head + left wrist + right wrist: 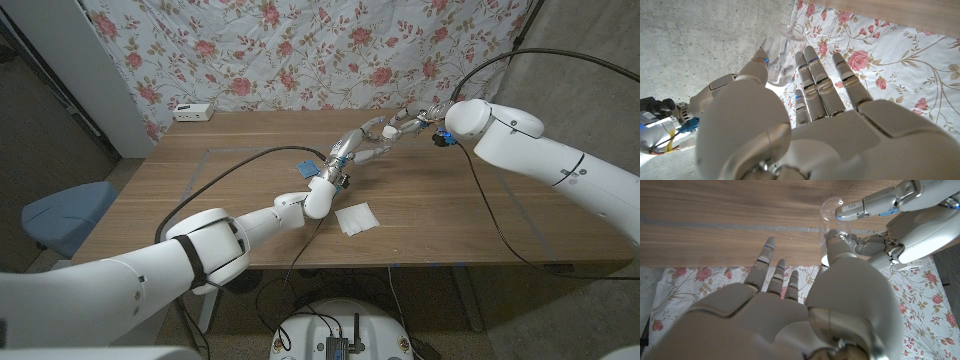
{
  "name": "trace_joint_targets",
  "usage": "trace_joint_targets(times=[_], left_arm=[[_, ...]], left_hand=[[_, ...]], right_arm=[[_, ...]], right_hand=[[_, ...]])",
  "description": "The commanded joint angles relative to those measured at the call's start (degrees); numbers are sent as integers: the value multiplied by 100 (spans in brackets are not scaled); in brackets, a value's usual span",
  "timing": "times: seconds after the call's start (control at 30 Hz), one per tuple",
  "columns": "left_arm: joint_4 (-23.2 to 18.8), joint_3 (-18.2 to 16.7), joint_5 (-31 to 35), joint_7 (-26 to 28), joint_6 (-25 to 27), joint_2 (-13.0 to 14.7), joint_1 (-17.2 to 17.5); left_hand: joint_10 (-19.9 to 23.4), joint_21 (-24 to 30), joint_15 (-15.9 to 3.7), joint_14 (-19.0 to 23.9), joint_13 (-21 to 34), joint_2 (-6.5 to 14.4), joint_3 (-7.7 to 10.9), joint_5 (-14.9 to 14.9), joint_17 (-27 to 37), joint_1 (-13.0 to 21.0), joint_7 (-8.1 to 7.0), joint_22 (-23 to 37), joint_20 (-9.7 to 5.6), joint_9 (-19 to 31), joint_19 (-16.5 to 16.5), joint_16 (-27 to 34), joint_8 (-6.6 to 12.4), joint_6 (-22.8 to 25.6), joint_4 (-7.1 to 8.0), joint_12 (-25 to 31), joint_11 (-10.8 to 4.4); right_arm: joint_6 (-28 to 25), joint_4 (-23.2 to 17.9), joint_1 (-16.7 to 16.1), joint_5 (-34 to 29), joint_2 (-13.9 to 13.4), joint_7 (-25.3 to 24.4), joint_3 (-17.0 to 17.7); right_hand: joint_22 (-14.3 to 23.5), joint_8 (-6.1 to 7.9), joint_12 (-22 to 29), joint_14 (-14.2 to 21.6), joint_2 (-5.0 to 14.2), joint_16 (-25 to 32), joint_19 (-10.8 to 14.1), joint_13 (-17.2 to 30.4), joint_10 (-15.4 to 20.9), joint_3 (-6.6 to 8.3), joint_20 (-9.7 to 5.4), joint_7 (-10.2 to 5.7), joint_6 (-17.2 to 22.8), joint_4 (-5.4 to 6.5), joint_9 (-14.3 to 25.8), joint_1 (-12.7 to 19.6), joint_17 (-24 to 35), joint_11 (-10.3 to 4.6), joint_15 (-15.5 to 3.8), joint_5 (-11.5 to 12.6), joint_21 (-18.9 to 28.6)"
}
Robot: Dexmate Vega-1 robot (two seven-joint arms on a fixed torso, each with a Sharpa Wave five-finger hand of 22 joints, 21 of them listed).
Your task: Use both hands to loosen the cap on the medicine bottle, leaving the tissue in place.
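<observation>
A clear medicine bottle is held above the middle of the table. My left hand grips it between thumb and fingers, and the bottle shows as see-through plastic. My right hand comes in from the right with its fingers spread away from the bottle. Its thumb lies against the bottle, and the left hand holds the other side. A white tissue lies flat on the table nearer to me than both hands. I can make out the white cap.
A small blue item lies on the wooden table beside my left forearm. A white power strip sits at the far left edge. A floral cloth hangs behind. Black cables cross the tabletop.
</observation>
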Motion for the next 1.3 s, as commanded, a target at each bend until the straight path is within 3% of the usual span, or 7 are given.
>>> trace_joint_targets(times=[0.03, 0.2, 0.33, 0.37, 0.63, 1.1, 1.3], left_arm=[[48, -52, 52, -41, 10, -36, 4], [139, -33, 51, -30, -29, -77, -27], [138, -25, 50, -27, -33, -74, -33], [131, -24, 50, -29, -29, -71, -32], [22, -41, 60, -43, 4, -19, 1], [-72, -64, 106, -16, 29, 17, 42], [-149, -90, 110, -39, 76, 45, 76]], left_hand=[[544, 19, -502, 64, 19, 44, 43, 35, 9, 35, -1, 16, -23, 11, -25, -7, 27, 16, 9, 22, -473], [545, 21, -495, 61, 20, 41, 44, 35, 8, 29, -10, 17, -21, 11, -25, -10, 29, 19, 9, 22, -494], [535, 20, -493, 64, 20, 45, 47, 36, 8, 22, -5, 17, -21, 11, -30, -10, 27, 11, 13, 17, -488], [538, 20, -499, 63, 20, 42, 47, 36, 7, 27, -9, 17, -23, 11, -29, -10, 29, 14, 8, 19, -481], [526, 20, -502, 65, 20, 42, 50, 36, 8, 26, -9, 17, -15, 11, -34, -10, 29, 13, 6, 14, -490], [523, 18, -502, 61, 21, 41, 53, 36, 9, 33, -8, 17, -17, 11, -49, -10, 28, 6, -1, 13, -490], [522, 18, -505, 59, 21, 41, 55, 36, 9, 35, -16, 17, -29, 11, -56, -11, 31, 11, -4, 12, -473]], right_arm=[[47, -4, 1, 160, -70, 95, 98], [75, 12, 21, 230, -92, 158, 111], [104, 35, 36, 274, -96, 195, 110], [117, 43, 35, 289, -96, 200, 114], [129, 53, 61, 313, -100, 228, 94], [40, 22, 113, 401, -126, 322, 87], [7, 9, 125, 428, -140, 319, 83]], right_hand=[[8, -24, 7, -36, 18, 3, -34, 10, 1, 57, 18, -10, 29, -8, 16, 97, 31, -48, 0, 48, -13], [8, -52, -5, -73, -4, -4, -57, 10, -57, 69, 43, -6, -5, -9, 9, 132, 33, -10, 16, 47, -18], [9, -171, -6, -121, -44, 0, -90, 10, -136, 73, 61, 7, -206, 15, -18, 164, 43, 11, 39, 35, -19], [9, -234, 4, -127, -66, 7, -89, 11, -148, 68, 69, 5, -309, 26, -31, 169, 46, 74, 50, 27, -13], [10, -409, 15, -188, -135, 4, -164, 11, -208, 33, 53, 6, -607, 53, -67, 160, 46, 116, 101, -5, -28], [11, -653, 18, -287, -381, -9, -202, 11, -389, -182, 109, 23, -1205, 153, -106, -115, 23, 334, 255, -59, -10], [13, -640, 39, -315, -516, -12, -244, 12, -419, -358, 119, 27, -1360, 273, -103, -448, 16, 397, 344, -51, -15]])
